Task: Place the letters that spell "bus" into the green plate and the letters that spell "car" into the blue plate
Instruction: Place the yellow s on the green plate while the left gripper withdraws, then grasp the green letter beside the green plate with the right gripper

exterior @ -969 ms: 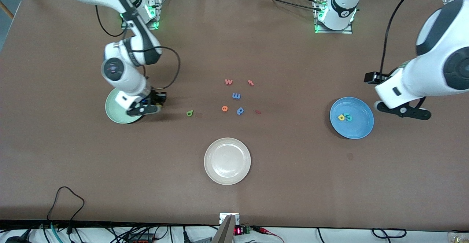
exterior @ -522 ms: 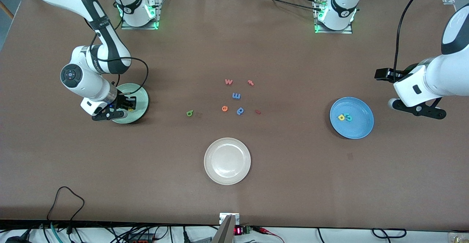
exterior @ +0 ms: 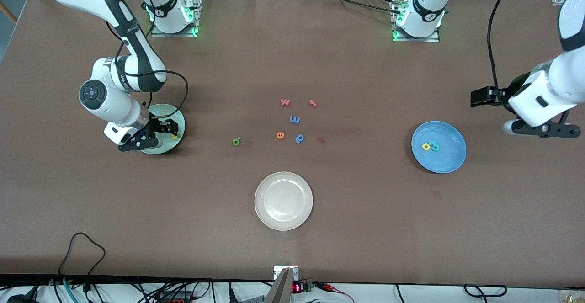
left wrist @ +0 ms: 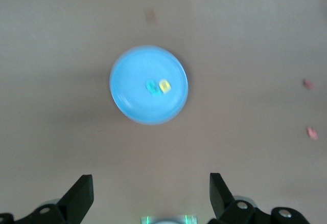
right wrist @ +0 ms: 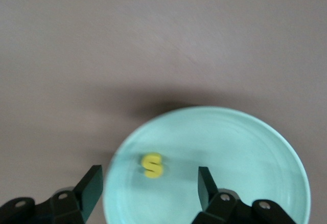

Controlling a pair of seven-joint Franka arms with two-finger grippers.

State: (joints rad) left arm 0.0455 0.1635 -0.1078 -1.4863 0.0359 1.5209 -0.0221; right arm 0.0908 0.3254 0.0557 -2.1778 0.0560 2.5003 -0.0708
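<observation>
My right gripper [exterior: 167,127] hangs open low over the pale green plate [exterior: 167,111]. In the right wrist view a yellow "s" [right wrist: 153,164] lies loose in the green plate [right wrist: 245,152] between the spread fingers of the right gripper [right wrist: 149,180]. The "s" [exterior: 174,135] also shows in the front view. A green "b" [exterior: 236,141] lies on the table between this plate and the middle cluster of letters. The blue plate [exterior: 450,159] holds a yellow "a" [exterior: 426,146] and a teal "s" [exterior: 434,146]. My left gripper [exterior: 542,130] is open and empty, beside the blue plate [left wrist: 133,98].
A cream-white plate [exterior: 283,220] sits nearest the front camera. Mid-table lie a red "w" [exterior: 285,102], a red "t" [exterior: 312,103], a blue letter [exterior: 295,119], an orange "e" [exterior: 280,135], a blue "p" [exterior: 300,138] and a small red piece [exterior: 321,139].
My right gripper swung over the green plate, opened and let the yellow "s" drop into it. The left arm drifted away from the blue plate toward its end of the table.
</observation>
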